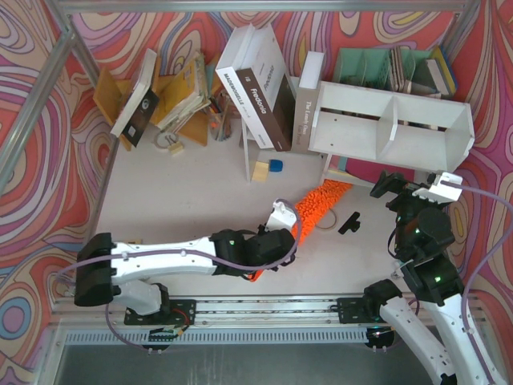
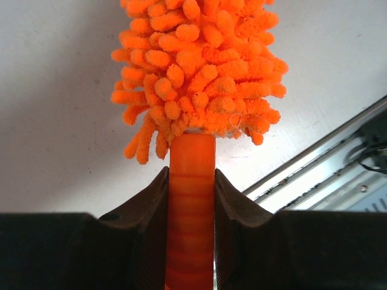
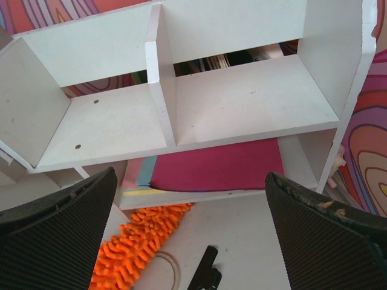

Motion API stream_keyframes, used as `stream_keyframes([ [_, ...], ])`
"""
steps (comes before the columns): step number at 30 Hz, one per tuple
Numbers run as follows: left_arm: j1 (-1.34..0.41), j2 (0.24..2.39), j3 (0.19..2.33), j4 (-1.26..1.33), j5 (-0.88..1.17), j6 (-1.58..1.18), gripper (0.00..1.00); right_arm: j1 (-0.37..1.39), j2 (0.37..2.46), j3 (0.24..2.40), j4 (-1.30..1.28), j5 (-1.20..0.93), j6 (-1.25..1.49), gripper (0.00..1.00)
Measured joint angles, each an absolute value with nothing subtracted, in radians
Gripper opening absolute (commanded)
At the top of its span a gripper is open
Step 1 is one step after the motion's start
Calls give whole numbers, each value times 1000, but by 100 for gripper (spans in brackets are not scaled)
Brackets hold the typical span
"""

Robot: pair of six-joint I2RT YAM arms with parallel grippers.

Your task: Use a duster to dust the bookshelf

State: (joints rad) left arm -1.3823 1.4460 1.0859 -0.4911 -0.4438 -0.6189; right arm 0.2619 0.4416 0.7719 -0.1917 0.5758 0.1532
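Orange duster (image 1: pixel 322 200) handle is pinched in the left jaws, shaggy head ahead on the desk (image 1: pixel 200 192). Right jaws stand wide, facing both compartments of the white bookshelf (image 3: pixel 121 124); pink sheets (image 3: pixel 217 166) beneath.

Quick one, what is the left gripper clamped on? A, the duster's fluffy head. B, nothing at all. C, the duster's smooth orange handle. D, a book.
C: the left wrist view shows the left gripper pinching the duster by its smooth handle, just below the fluffy head.
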Motion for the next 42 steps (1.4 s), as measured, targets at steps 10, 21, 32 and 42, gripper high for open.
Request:
stream_keyframes([
  [10,-1382,1303,1093,-545,-464,-612,0,262,442,772,-192,576,153,99],
  [21,-1387,1407,1016,-477,-434,-625,0,262,442,772,-192,576,153,99],
  [32,-1385,1202,1103,-607,-471,-609,0,262,442,772,-192,576,153,99],
  [42,-1386,1282,1036,-561,-456,-625,0,262,442,772,-192,575,154,99],
])
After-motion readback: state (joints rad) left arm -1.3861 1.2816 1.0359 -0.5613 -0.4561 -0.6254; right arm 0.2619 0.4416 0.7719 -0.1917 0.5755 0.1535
